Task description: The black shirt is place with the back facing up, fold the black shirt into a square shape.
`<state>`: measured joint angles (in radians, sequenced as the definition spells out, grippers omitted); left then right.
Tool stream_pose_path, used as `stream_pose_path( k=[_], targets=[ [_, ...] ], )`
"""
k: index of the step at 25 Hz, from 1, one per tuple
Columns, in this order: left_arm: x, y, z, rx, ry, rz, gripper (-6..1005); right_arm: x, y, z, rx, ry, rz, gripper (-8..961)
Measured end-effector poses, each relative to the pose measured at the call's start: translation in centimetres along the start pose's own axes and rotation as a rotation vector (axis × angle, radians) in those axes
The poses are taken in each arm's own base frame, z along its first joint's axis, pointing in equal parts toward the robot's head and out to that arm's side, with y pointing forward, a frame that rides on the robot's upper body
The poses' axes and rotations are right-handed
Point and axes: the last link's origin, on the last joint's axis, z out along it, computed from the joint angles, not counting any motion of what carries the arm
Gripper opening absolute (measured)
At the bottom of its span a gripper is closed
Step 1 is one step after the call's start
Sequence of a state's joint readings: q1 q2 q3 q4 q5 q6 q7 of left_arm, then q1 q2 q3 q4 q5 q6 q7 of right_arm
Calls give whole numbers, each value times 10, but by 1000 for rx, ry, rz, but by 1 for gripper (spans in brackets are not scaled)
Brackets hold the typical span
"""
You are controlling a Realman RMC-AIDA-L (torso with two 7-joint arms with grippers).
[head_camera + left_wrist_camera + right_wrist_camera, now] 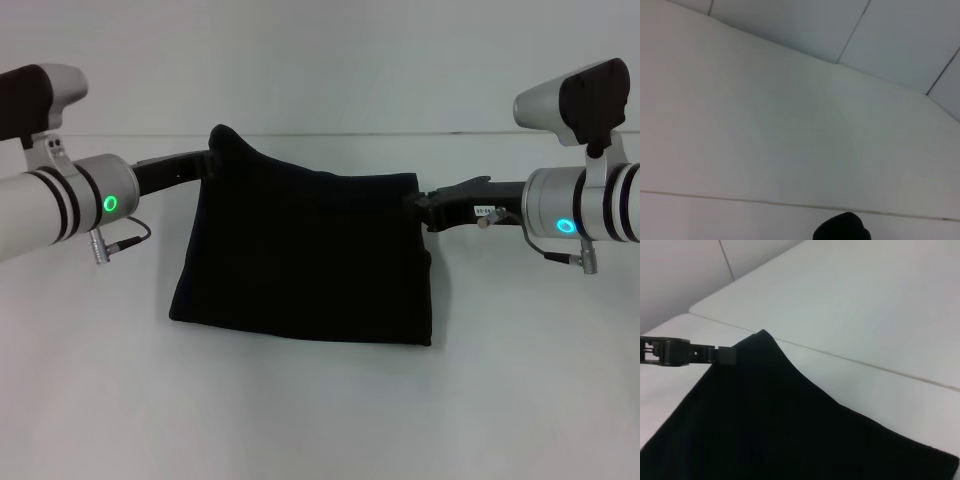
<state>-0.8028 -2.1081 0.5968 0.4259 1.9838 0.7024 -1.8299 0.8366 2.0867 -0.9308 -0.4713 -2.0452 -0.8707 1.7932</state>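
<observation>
The black shirt point(300, 260) lies folded into a rough rectangle on the white table point(320, 420), plain side up, with no lettering showing. My left gripper point(208, 162) is shut on its far left corner and holds that corner lifted into a peak. It also shows in the right wrist view point(722, 355), pinching the cloth edge. My right gripper point(420, 205) is at the far right corner, shut on the cloth, with its fingertips hidden by the fabric. The shirt fills the lower part of the right wrist view point(765, 430). A dark bit of cloth point(842, 227) shows in the left wrist view.
A seam in the table runs just behind the shirt, with more white tabletop beyond it. White tabletop lies in front of the shirt and on both sides under the arms.
</observation>
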Motion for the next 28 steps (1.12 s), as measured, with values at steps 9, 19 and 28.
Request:
stream_pose_path(
  k=[9,19,28],
  targets=[
    [-6,-3,-1,13,-4,-15,-1,-1,1,-1,-13,-10,9,7],
    [-7,-1,1,23,-2,-16,72,-4,1,-1,-14,-16,11,6],
    [2,-41,-25,118,69,-54,412,-13,-3,-14,-55,-65,40,52]
  ],
)
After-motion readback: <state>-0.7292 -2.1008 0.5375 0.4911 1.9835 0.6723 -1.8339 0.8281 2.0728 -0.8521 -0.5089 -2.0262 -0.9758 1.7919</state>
